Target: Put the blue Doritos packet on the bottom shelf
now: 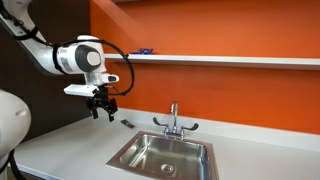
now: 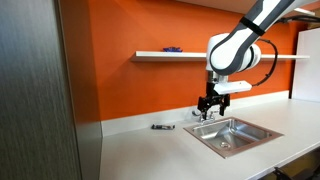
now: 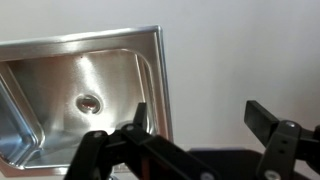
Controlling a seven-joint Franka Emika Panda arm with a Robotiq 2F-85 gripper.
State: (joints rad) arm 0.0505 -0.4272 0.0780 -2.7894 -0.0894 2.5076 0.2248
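Note:
A small blue packet (image 1: pixel 143 51) lies on the white wall shelf (image 1: pixel 230 60); it also shows in an exterior view (image 2: pixel 172 48). My gripper (image 1: pixel 103 112) hangs open and empty above the white counter, just beside the sink's edge, well below the shelf and apart from the packet. It shows in an exterior view (image 2: pixel 206 108) too. In the wrist view the two fingers (image 3: pixel 200 118) are spread wide over bare counter with nothing between them. The packet is out of the wrist view.
A steel sink (image 1: pixel 165 155) with a faucet (image 1: pixel 174 120) is set in the counter; it also shows in the wrist view (image 3: pixel 80 90). A small dark object (image 2: pixel 160 127) lies on the counter by the orange wall. A grey cabinet (image 2: pixel 40 90) stands at one side.

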